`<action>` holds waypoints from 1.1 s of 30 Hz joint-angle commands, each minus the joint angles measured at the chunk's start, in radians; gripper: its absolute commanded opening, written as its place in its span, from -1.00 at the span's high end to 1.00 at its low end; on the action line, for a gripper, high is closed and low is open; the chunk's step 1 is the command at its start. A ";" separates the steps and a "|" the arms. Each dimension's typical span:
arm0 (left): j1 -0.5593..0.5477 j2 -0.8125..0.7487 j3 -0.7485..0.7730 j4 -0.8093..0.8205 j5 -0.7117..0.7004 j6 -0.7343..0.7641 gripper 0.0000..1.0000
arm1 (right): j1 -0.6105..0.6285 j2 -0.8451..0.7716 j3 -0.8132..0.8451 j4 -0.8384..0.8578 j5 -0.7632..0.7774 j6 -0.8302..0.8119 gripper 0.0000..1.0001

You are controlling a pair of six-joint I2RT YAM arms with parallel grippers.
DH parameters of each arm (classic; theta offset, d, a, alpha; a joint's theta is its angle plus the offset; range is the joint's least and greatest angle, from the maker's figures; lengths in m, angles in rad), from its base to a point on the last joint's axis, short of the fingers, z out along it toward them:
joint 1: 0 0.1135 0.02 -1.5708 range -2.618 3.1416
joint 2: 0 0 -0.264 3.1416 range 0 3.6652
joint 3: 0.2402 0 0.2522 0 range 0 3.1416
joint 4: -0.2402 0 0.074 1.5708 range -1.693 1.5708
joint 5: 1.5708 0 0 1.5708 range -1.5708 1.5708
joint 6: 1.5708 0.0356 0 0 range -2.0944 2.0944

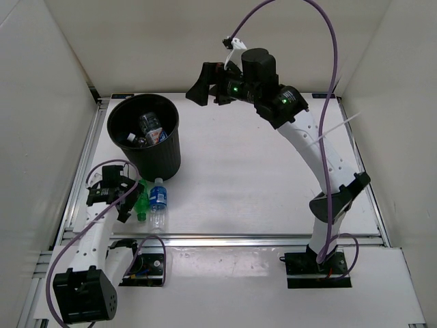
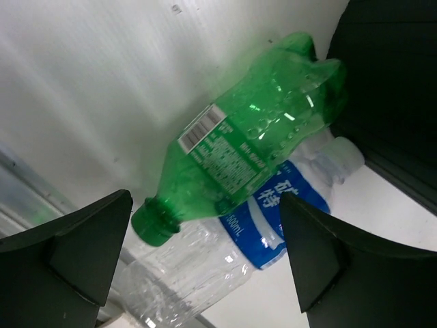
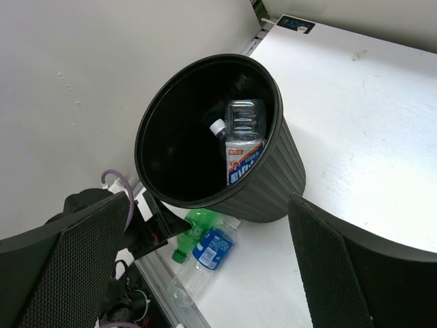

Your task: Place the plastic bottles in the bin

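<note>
A white table (image 1: 273, 178) sits inside white walls; over its near left part the left gripper (image 2: 205, 246) has its jaws wide apart, nothing gripped, flanking the neck end of the green bottle (image 2: 252, 143), which lies on its side against the blue-label bottle (image 2: 273, 205), both just in front of the bin (image 1: 153, 154). The right gripper (image 3: 208, 201) is raised above the far side, jaws spread and empty; inside the bin lies a white-blue-label bottle (image 3: 242, 147).
</note>
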 commanded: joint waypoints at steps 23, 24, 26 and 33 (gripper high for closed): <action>0.014 -0.028 0.011 -0.021 -0.012 -0.068 0.17 | -0.110 -0.103 -0.100 -0.018 -0.078 0.000 -1.00; 0.014 -0.043 0.080 -0.098 -0.032 -0.082 0.21 | -0.110 -0.103 -0.100 -0.018 -0.087 0.000 -1.00; 0.014 -0.057 0.160 -0.185 -0.072 -0.094 0.21 | -0.119 -0.103 -0.109 -0.018 -0.087 0.009 -1.00; 0.014 -0.128 0.577 -0.357 -0.224 -0.108 0.33 | -0.119 -0.112 -0.148 -0.018 -0.105 0.009 -1.00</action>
